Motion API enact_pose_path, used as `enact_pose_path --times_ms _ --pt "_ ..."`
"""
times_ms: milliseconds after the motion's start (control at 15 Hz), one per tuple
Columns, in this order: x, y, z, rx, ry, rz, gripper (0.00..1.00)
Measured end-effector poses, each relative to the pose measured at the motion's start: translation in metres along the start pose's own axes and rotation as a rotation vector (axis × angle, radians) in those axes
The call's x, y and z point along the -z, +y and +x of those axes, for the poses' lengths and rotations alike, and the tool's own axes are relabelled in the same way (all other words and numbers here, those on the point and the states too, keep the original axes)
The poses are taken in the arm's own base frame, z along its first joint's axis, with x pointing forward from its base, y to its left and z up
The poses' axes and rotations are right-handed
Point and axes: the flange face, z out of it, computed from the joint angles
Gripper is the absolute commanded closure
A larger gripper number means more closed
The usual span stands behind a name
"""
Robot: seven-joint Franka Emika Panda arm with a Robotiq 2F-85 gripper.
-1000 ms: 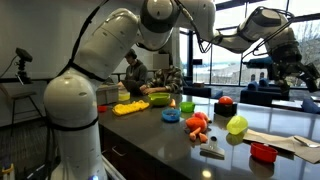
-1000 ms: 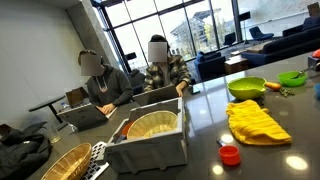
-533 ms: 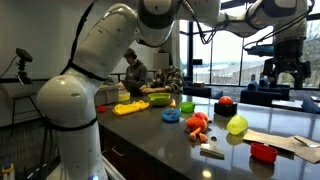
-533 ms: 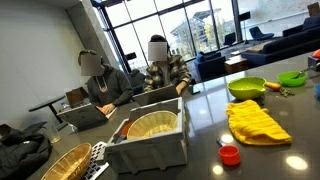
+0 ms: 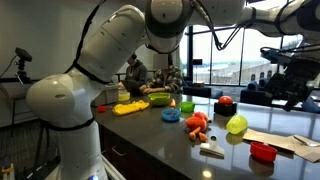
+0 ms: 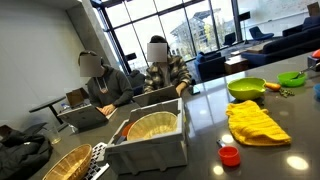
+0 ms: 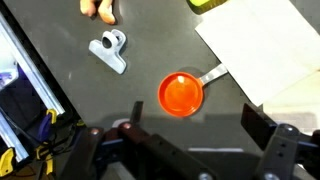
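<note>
In the wrist view a grey tool (image 7: 110,50) lies to the left on the dark desk (image 7: 60,40). The red pan (image 7: 181,94) sits apart from the fingers (image 7: 252,122), facing the gap between them. They are spread wide and empty. Its handle reaches the white paper (image 7: 265,45).

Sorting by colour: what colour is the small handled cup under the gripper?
The cup is orange-red, clearest in the wrist view.

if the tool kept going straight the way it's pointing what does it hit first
Most likely the small red cup with the grey handle. In the wrist view it lies almost centred ahead of the open tool, on the dark table beside the white paper. Depth is hard to judge.
</note>
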Motion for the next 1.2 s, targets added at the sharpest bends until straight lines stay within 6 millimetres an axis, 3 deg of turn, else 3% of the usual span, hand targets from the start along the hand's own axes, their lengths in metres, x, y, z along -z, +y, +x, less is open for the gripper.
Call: enact_pose_path --times_ms 200,333,600,867,1067,1200 --pt "-0.018 -0.010 0.033 -0.012 -0.021 -0.040 0.00" --pt "-0.020 -0.014 0.050 -0.039 -0.006 -0.030 0.00" --pt "0.006 -0.016 0.078 -0.139 0.082 0.066 0.00" --pt "0.038 -0.017 0.091 -0.256 0.201 0.204 0.00" --pt "0.040 -0.017 0.092 -0.330 0.292 0.210 0.00" --pt "0.031 -0.018 0.092 -0.348 0.370 0.166 0.00"
